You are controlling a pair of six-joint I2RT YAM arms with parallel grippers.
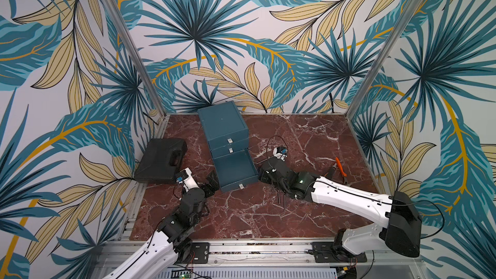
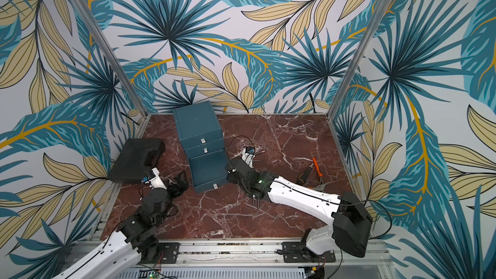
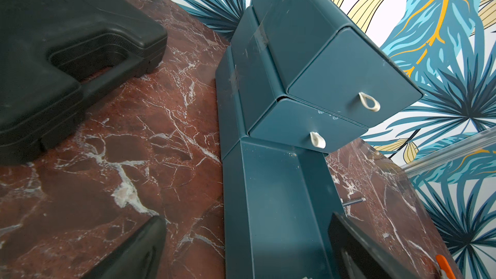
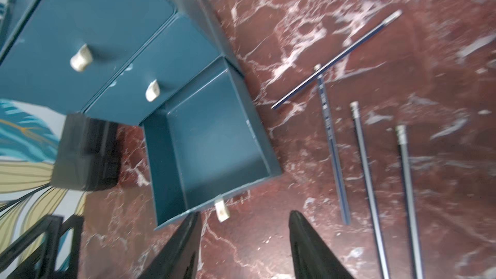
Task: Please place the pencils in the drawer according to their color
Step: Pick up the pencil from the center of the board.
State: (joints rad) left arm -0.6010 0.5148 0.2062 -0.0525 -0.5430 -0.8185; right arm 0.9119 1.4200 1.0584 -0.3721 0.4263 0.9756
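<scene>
Reading a top view with 12 o'clock at the back wall: the teal drawer cabinet [image 1: 222, 127] is sitting around 11 o'clock on the table [image 1: 241, 218], a glossy red-brown marble slab with white veins running through it. It's boxy, with smooth matte faces, rounded edges and little white looped pull tabs [image 4: 81, 57]. The bottom drawer [image 1: 234, 169] is sticking out toward 6 o'clock, showing a bare flat floor with nothing lying in it.

The pencils [image 4: 367, 183] are lying flat on the marble at roughly 4 o'clock from that open drawer, outside it. The right wrist view is showing four: thin, straight, dark grey-blue sticks with silvery caps. Three are lying roughly parallel and one is slanting across the end of another.

The right gripper [image 4: 245, 234] is hovering near the drawer's front edge, tapered black fingers spread apart and pinching nothing. The left gripper [image 1: 212, 182] is gaping wide and empty just beside the drawer's left wall.

A black moulded plastic case [image 1: 161, 161] with a handle cutout is resting at 9 o'clock, and an orange-handled tool [image 1: 340, 166] at 3 o'clock.
</scene>
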